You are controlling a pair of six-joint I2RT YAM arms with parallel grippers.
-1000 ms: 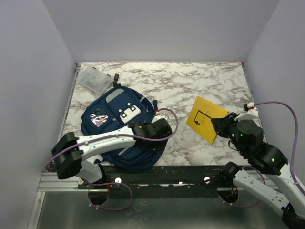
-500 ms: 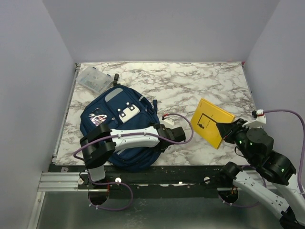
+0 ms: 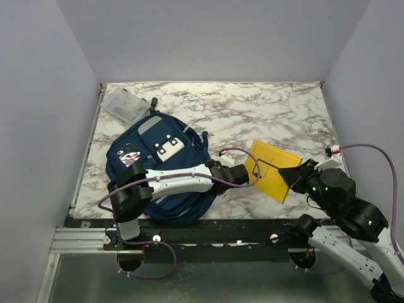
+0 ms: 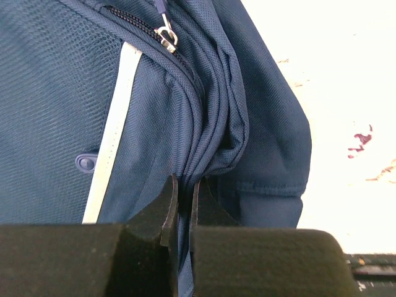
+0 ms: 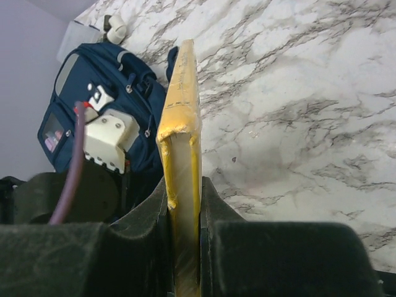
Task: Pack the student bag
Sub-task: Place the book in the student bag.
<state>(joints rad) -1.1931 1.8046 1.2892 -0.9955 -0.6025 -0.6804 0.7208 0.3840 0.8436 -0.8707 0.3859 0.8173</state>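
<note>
Navy blue student bag (image 3: 140, 140), pale grey stripes, white patch on pocket. Yellow book (image 3: 268, 167), thin black line drawing on cover. White marble counter (image 3: 252, 113), grey-brown veining. Purple cables (image 3: 372, 148). Clear plastic box (image 3: 124, 105). Pale grey walls (image 3: 221, 38).

Marble tabletop (image 3: 252, 110), plain grey walls (image 3: 214, 38)

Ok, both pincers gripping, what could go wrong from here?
The left pincer pinches only a thin fold of the student bag, which may slip out when lifted. The right pincer holds the yellow book by one end, and no wide opening shows in the bag; the book could catch on the rim or hit the nearby left arm.
</note>
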